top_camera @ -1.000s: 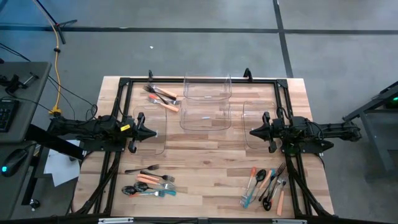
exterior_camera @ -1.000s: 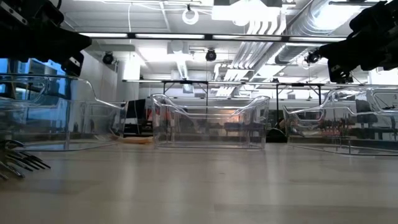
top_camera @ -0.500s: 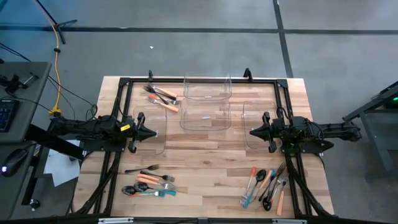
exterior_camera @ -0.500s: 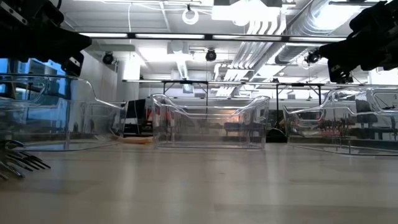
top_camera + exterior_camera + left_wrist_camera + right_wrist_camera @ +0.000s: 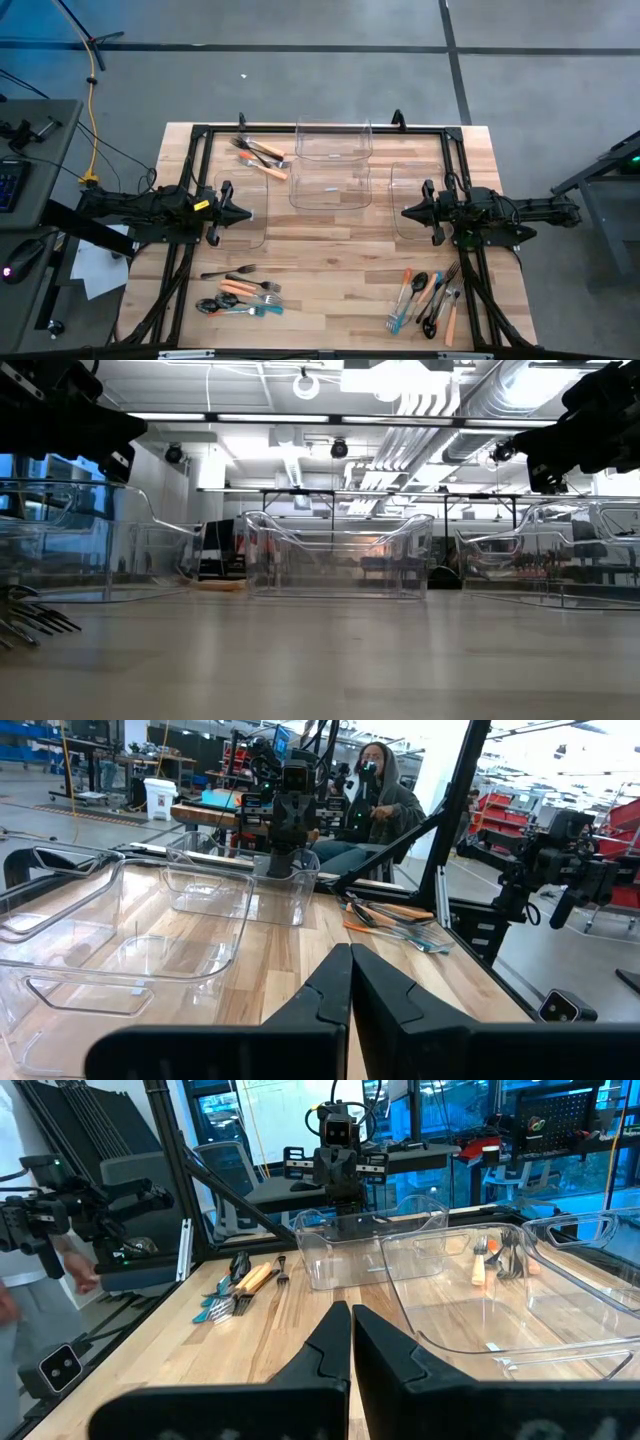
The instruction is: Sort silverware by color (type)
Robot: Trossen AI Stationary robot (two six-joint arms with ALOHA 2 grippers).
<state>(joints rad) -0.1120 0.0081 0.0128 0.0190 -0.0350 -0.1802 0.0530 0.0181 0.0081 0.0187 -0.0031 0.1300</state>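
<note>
- Near the front edge of the desk (image 5: pixel 330 270) lie two heaps of silverware. One heap (image 5: pixel 240 295) is at the front left, the other heap (image 5: pixel 428 300) at the front right. Both have orange, blue and black pieces mixed up.
- Between the two heaps the wood is bare.
- In the middle, the left claw (image 5: pixel 245 214) hangs over the left side and points inward. Its fingers are pressed together and hold nothing.
- The right claw (image 5: pixel 406 212) hangs over the right side and points back at it. Its fingers are pressed together too, with nothing in them.
- A clear bin (image 5: pixel 262 210) sits under the left claw, and one bin (image 5: pixel 400 205) sits under the right claw.
- The wide gap between the claws has a clear bin (image 5: pixel 330 188) in it.
- Farther back, another bin (image 5: pixel 334 140) sits by the far edge.
- A third small heap (image 5: pixel 260 156) lies at the far left, beside that bin.
- A black frame (image 5: pixel 320 128) runs along the edges.
- Past the desk, a person (image 5: pixel 375 795) sits.
</note>
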